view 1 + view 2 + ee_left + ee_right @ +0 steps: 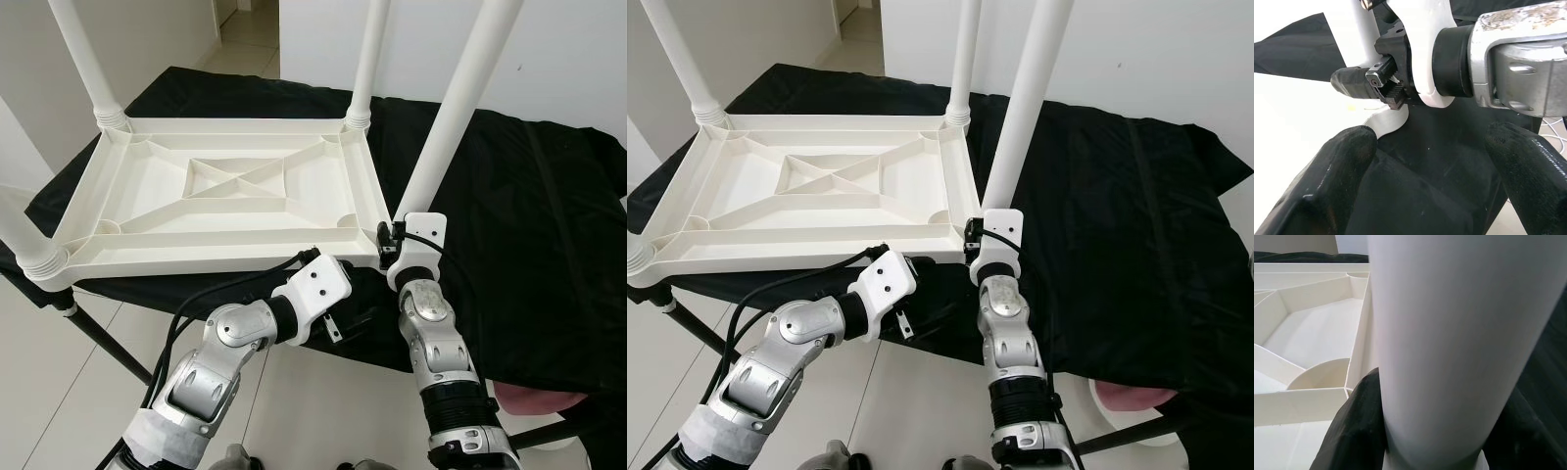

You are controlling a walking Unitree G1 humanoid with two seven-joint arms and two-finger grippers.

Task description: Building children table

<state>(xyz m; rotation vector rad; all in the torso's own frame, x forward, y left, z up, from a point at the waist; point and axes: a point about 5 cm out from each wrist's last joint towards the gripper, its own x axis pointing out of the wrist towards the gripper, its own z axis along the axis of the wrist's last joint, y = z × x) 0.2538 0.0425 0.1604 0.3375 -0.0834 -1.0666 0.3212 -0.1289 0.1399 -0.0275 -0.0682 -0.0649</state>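
**Fourth leg at risk of seating crooked**

The upturned white tabletop [225, 191] lies on the black-draped bench [529, 196]. At its near right corner the right gripper [1440, 431] is clamped round the last leg [456, 108] — leaning, it could jam or tip. The left gripper [1435, 181] gapes empty beneath, bracing nothing.

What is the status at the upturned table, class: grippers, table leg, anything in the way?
Right gripper shut on near-right leg at its corner socket. Left gripper open below table edge, holding nothing. Tabletop upside down on black cloth. Nothing in the way.
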